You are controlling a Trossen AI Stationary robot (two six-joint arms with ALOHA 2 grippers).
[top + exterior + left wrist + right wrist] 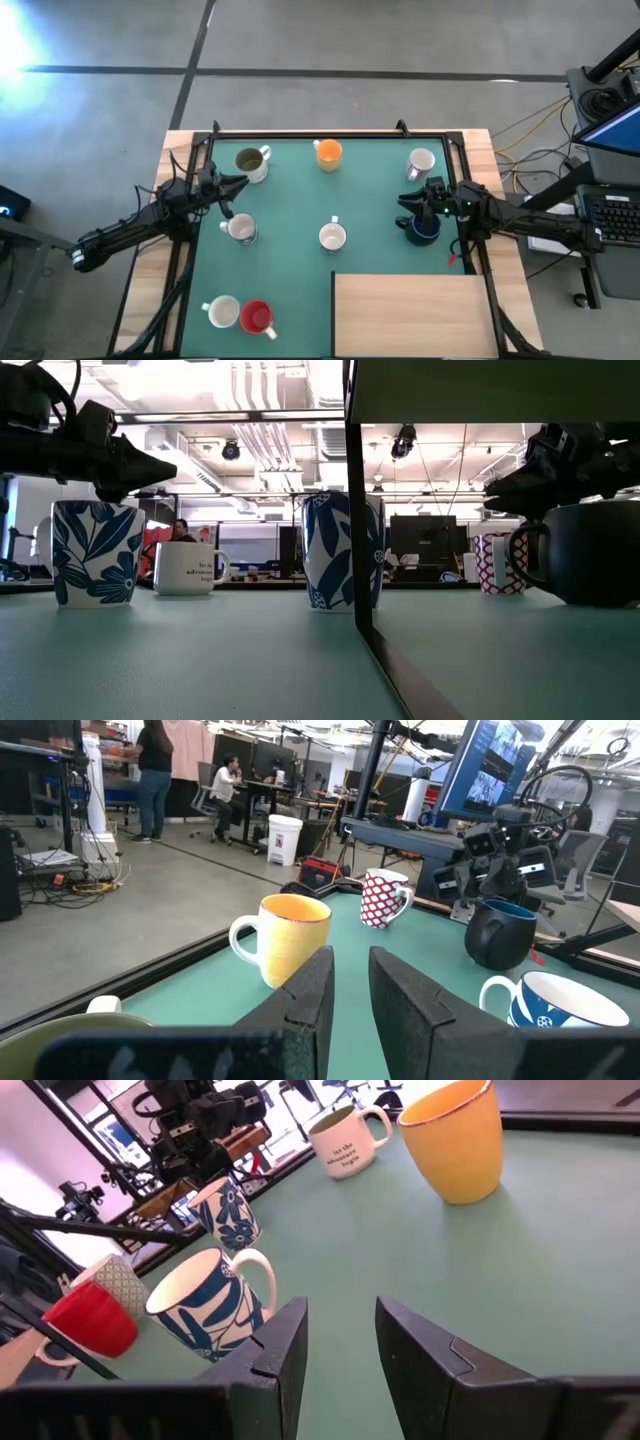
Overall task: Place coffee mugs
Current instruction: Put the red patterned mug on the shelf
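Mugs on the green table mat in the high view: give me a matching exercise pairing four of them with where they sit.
Things:
1. orange ceramic mug
2. red ceramic mug
3. dark blue ceramic mug
4. white mug with olive-green inside

Places:
A. directly below the right gripper
B. far edge, middle
C. near edge, beside a white mug
D. far left, close to the left gripper

Pairs: 1-B, 2-C, 3-A, 4-D

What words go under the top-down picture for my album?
Eight mugs dot a green table while the left gripper and right gripper hover.
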